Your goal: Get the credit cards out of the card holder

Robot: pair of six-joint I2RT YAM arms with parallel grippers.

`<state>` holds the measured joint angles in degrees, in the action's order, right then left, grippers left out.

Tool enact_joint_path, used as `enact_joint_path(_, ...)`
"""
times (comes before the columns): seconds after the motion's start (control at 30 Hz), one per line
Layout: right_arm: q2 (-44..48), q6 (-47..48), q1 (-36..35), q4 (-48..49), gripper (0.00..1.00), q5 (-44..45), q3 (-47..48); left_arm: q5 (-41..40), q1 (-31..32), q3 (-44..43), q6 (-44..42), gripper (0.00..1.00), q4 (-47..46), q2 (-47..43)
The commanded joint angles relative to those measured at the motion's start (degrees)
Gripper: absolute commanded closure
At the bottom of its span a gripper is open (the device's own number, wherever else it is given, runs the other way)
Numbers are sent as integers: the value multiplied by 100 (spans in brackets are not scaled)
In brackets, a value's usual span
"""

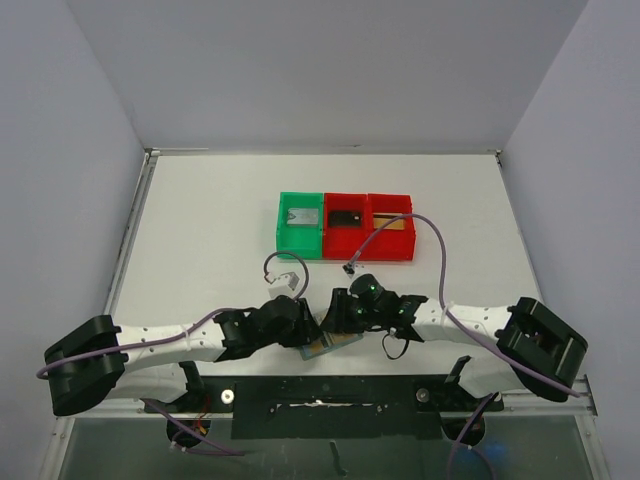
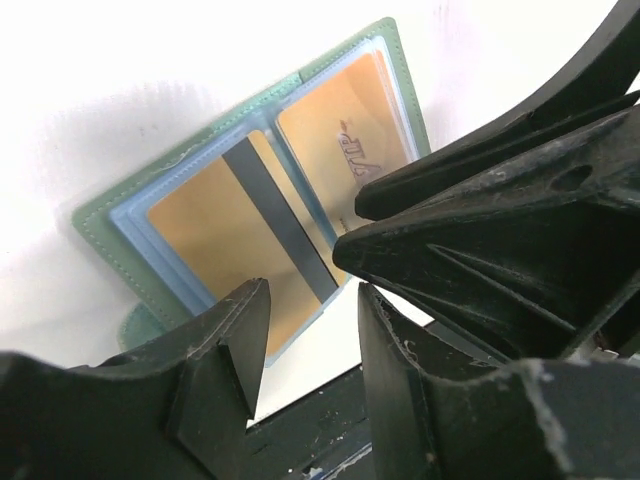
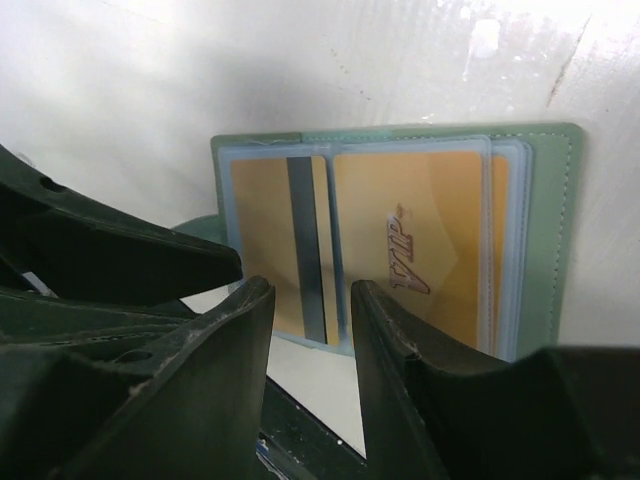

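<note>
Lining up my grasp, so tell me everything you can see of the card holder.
The card holder lies open and flat on the white table, pale green-blue with stitched edges and clear plastic sleeves. Inside sit a gold striped card and a gold VIP card. The left gripper and right gripper hover partly open over it; contact is unclear.

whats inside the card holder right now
The open holder has clear sleeves showing a gold striped card and a gold VIP card. Anything in sleeves behind them is covered.
</note>
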<state>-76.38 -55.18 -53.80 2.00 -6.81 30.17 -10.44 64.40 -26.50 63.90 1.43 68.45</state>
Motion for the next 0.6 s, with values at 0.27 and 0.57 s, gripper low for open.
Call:
enact_joint_path(0.27, -438, -125, 11, 338, 68, -222, -103, -513, 29, 293, 281, 72, 87, 187)
enact_joint_path(0.57, -283, -163, 15, 426, 72, -378, -222, -468, 21, 447, 207, 78, 15, 325)
